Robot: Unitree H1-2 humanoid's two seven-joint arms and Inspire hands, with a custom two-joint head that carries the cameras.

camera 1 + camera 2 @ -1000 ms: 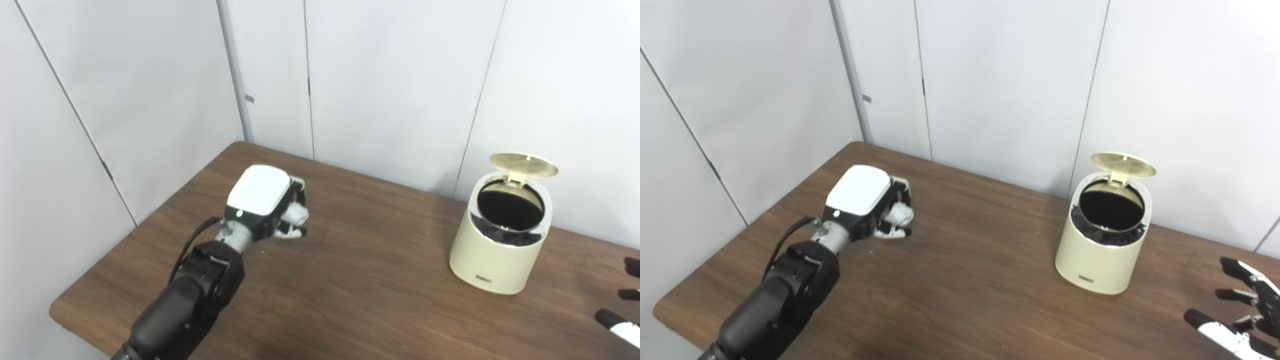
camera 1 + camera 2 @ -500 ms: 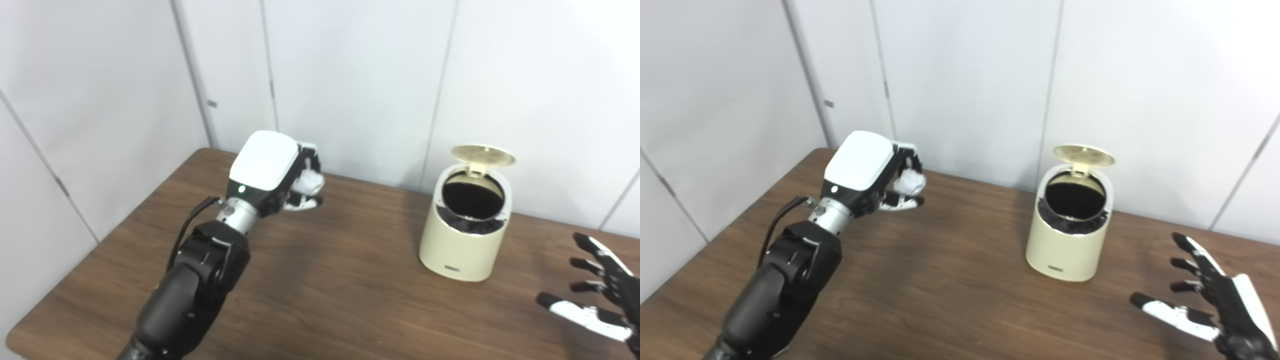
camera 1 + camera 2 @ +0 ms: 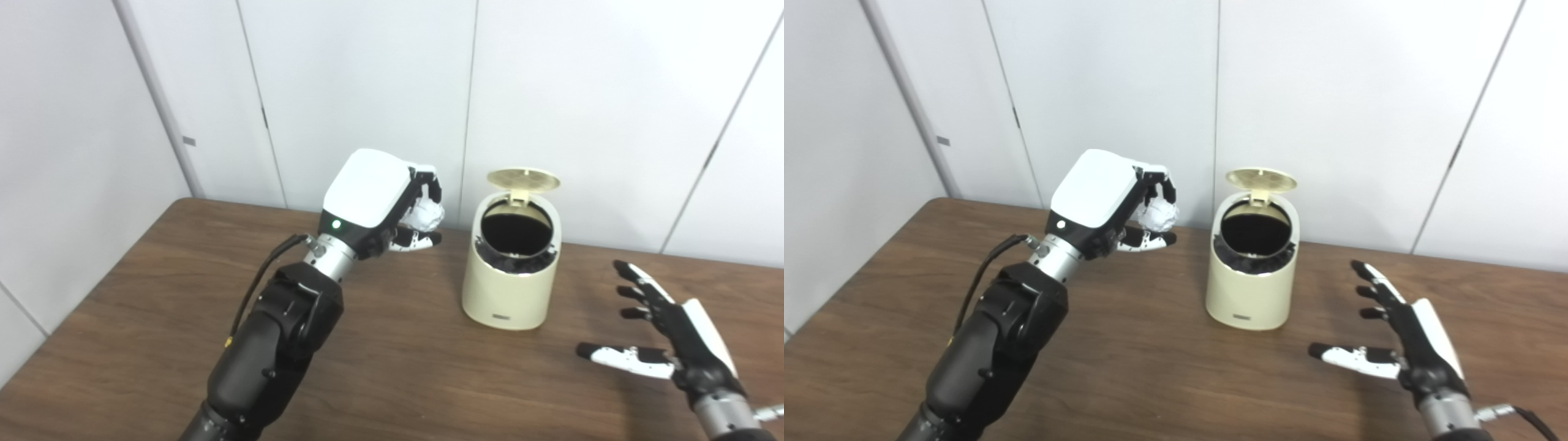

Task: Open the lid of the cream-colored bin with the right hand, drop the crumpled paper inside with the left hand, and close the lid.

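Observation:
The cream-colored bin (image 3: 510, 288) stands on the brown table near the back wall. Its round lid (image 3: 523, 178) is up, and the dark inside shows. My left hand (image 3: 381, 205) is shut on the crumpled white paper (image 3: 427, 215) and holds it raised above the table, just left of the bin's top. In the right eye view the paper (image 3: 1159, 214) shows between the fingers. My right hand (image 3: 667, 337) is open and empty, fingers spread, low over the table to the right of the bin.
The brown wooden table (image 3: 135, 294) reaches to white wall panels (image 3: 361, 79) close behind the bin. Another white panel (image 3: 67, 141) stands along the table's left side.
The camera has turned to the right. My left hand has risen and carried the paper toward the bin. My right hand has come further into view. The lid stays up.

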